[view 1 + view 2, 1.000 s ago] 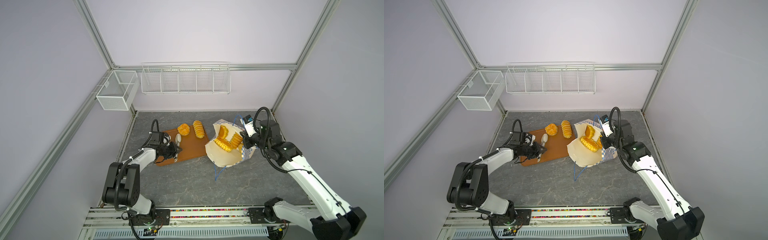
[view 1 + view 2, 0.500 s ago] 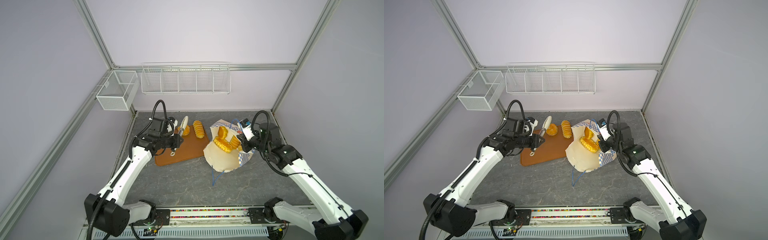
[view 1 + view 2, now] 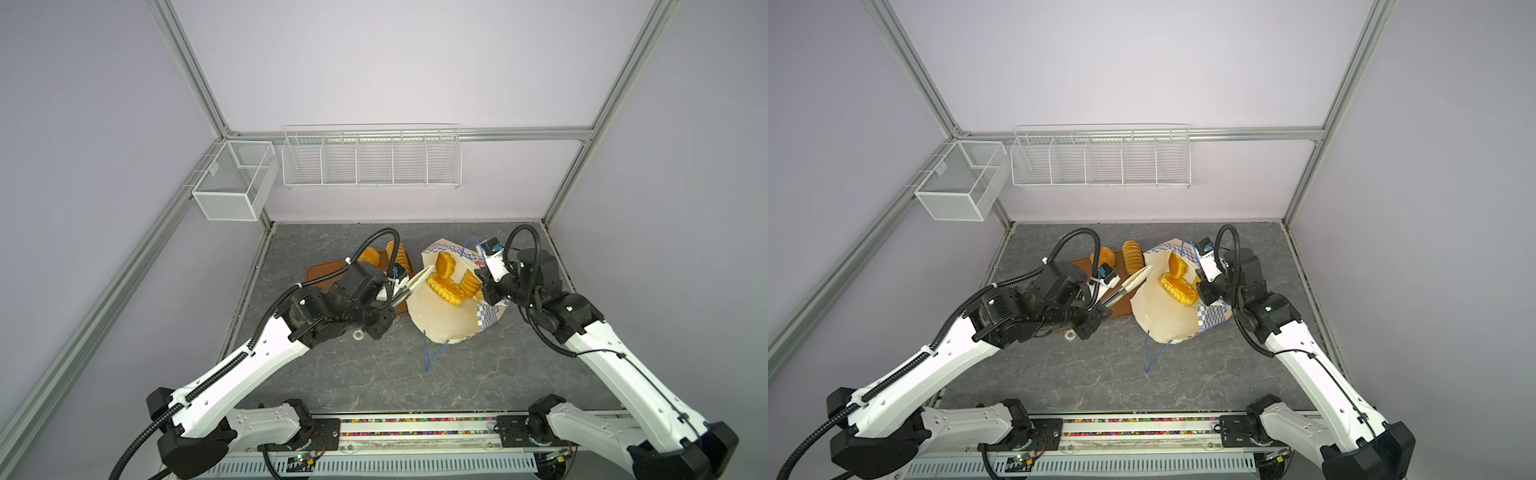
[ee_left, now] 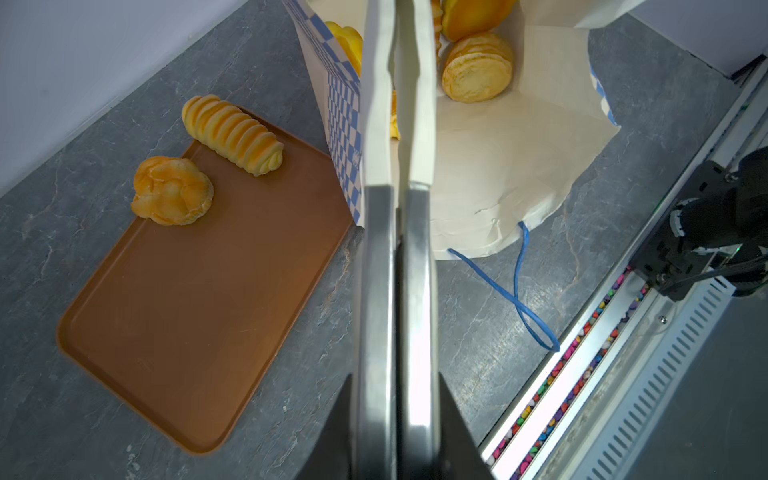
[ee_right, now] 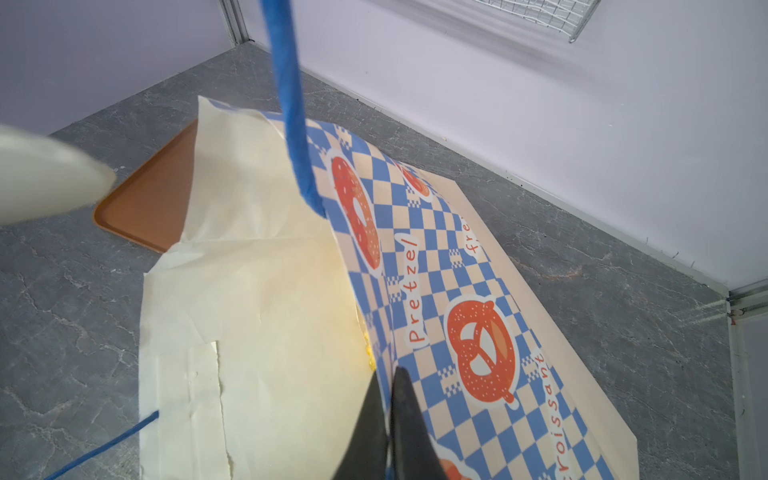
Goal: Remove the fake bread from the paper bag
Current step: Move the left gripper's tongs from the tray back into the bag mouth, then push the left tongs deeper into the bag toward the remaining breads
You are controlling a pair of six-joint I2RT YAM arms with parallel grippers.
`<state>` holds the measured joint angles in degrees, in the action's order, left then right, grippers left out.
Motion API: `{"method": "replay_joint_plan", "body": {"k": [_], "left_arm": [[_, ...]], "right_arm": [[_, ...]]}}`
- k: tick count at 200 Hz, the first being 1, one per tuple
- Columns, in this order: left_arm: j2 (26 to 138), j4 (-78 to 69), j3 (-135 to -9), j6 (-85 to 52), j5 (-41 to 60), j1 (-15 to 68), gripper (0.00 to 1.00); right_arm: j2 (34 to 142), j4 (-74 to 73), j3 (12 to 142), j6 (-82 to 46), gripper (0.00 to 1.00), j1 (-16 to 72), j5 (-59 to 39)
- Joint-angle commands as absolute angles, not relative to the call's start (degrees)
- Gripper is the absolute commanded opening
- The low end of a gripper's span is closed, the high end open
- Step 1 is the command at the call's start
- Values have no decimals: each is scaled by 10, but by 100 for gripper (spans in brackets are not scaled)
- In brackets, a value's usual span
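1. Blue cord handle (image 3: 432,353) of the paper bag (image 3: 440,320) trails loose on the grey table (image 3: 374,374), nearest of all.
2. Just left of the bag, the left gripper (image 4: 395,415) has its jaws squeezed nearly together around a pair of metal tongs (image 4: 376,249). The tongs' cream tips almost touch each other and reach over the left rim of the bag's mouth.
3. The bag lies tipped over with its cream inside showing. Its mouth gapes towards the near left, and its blue-checkered outside faces right.
4. On the right, the right gripper (image 5: 388,399) is pinched tight on the bag's raised edge.
5. Golden-yellow bread (image 3: 446,286) sits heaped inside the bag: ridged rolls and round buns.
6. Farther left, outside the bag, a knotted bun (image 4: 172,191) and a ridged loaf (image 4: 232,133) rest on the far end of a brown tray (image 4: 187,311).
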<state>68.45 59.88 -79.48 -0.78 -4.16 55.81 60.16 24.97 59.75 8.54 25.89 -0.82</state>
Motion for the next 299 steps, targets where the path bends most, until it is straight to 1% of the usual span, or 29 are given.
{"method": "replay_joint_plan", "body": {"k": [1, 24, 43, 58, 69, 80, 102, 120, 140, 204, 239, 271, 299], "left_arm": [[719, 630, -823, -29, -85, 577, 20], [751, 600, -828, -51, -74, 604, 20], [808, 586, -856, -90, -56, 609, 21], [871, 601, -912, -141, -58, 609, 25], [920, 619, -968, -207, -68, 608, 26], [963, 630, -1020, -239, -49, 603, 26], [1044, 666, -1110, -264, -24, 598, 28], [1087, 689, -1143, -279, -30, 594, 29], [1096, 667, -1130, -298, -46, 590, 30], [1087, 517, -1009, -361, -51, 587, 34], [1078, 449, -955, -372, -73, 587, 36], [1095, 447, -953, -366, -99, 581, 41], [1109, 433, -952, -355, -104, 575, 42]], "right_arm": [[598, 246, 593, 65, 7, 263, -1], [598, 247, 595, 52, 7, 265, 3], [595, 242, 592, 42, 7, 267, 5], [592, 233, 585, 32, 7, 269, 5], [591, 227, 581, 23, 7, 271, 4], [590, 222, 578, 12, 7, 272, 4], [588, 214, 578, -4, 7, 277, 6], [585, 210, 578, -12, 7, 279, 8], [581, 207, 575, -18, 7, 280, 10], [591, 195, 571, -59, 7, 280, 13], [599, 189, 573, -81, 7, 281, 13], [601, 180, 570, -88, 7, 281, 1], [604, 176, 571, -90, 7, 281, -9]]}}
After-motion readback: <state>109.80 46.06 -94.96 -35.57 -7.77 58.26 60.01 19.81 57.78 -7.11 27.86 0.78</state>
